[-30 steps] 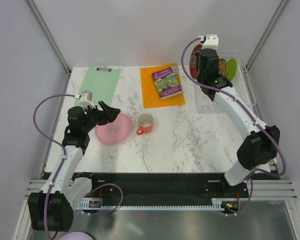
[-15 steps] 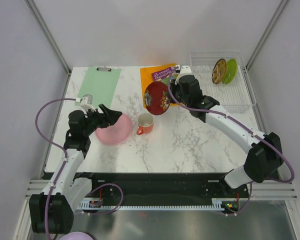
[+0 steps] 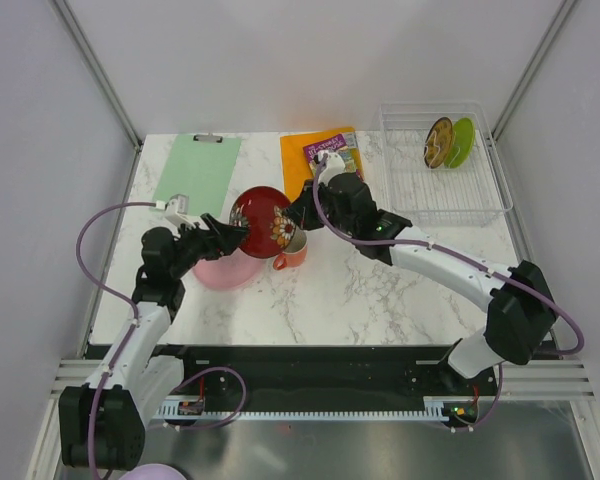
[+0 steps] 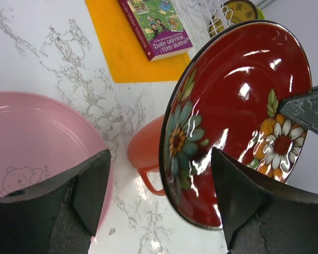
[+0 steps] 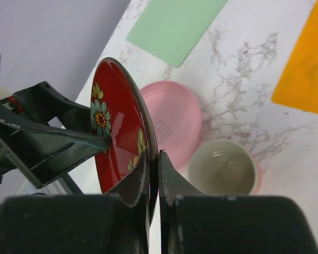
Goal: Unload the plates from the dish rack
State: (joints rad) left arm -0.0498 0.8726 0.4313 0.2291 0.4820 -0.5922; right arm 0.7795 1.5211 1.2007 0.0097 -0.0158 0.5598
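Note:
My right gripper [image 3: 298, 214] is shut on the rim of the dark red patterned plate [image 3: 261, 220] and holds it on edge above the table, left of the mug; the grip shows in the right wrist view [image 5: 153, 159]. My left gripper [image 3: 226, 232] is open, and the plate's lower rim [image 4: 238, 116] lies between its spread fingers [image 4: 90, 190] without being pinched. The pink plate [image 3: 223, 268] lies flat on the table under the left gripper. The brown-and-yellow plate [image 3: 439, 142] and the lime green plate [image 3: 464, 141] stand in the dish rack [image 3: 443, 190] at the back right.
An orange-and-white mug [image 3: 292, 250] stands just right of the pink plate. A book [image 3: 332, 150] lies on an orange mat [image 3: 298, 180] at the back centre. A green clipboard [image 3: 197, 172] lies at the back left.
My right arm has carried the dark red plate out of the rack and leftward over the table to the left gripper. The left gripper has moved slightly toward it and stays open.

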